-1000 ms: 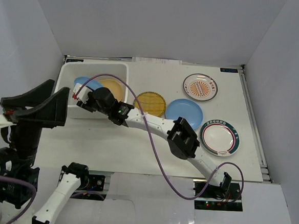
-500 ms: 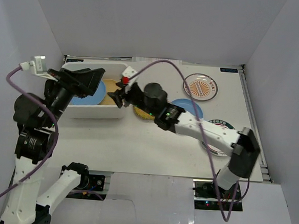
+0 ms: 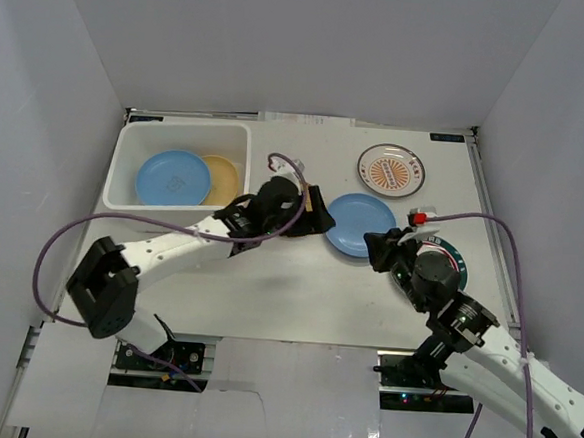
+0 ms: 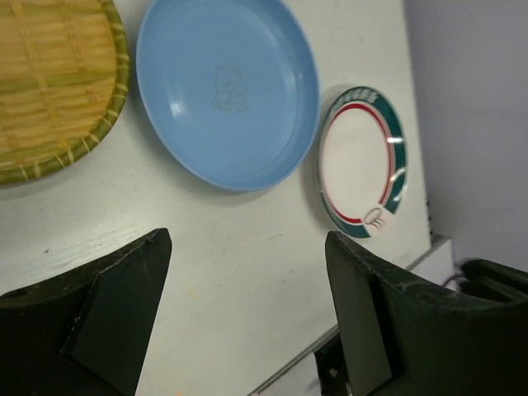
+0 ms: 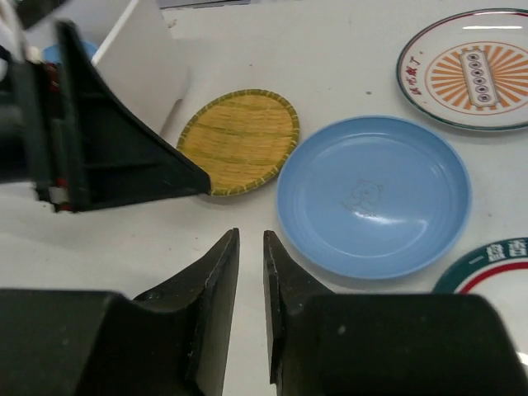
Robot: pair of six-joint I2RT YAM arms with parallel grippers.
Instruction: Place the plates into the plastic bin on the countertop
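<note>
The plastic bin (image 3: 126,157) stands at the back left and holds a light blue plate (image 3: 173,178) and a plain orange-yellow plate (image 3: 221,178). My left gripper (image 3: 310,216) is open and empty, well above the countertop (image 3: 268,277) beside a yellow woven plate (image 4: 49,82), which it mostly hides from above. A second light blue plate (image 3: 360,224) lies right of it. My right gripper (image 3: 375,247) is shut and empty high above that plate's near edge. An orange-patterned plate (image 3: 391,170) lies behind, and a green-ringed plate (image 3: 455,267) lies partly under the right arm.
The right wrist view shows the woven plate (image 5: 243,140), the blue plate (image 5: 375,194), the orange-patterned plate (image 5: 474,66), the bin's wall (image 5: 144,58) and the left gripper's finger (image 5: 107,157). The countertop's near edge (image 4: 371,305) shows in the left wrist view.
The right arm has pulled back from the bin to the right side. The left arm has swung from the left, over the bin, to the middle beside the woven plate.
</note>
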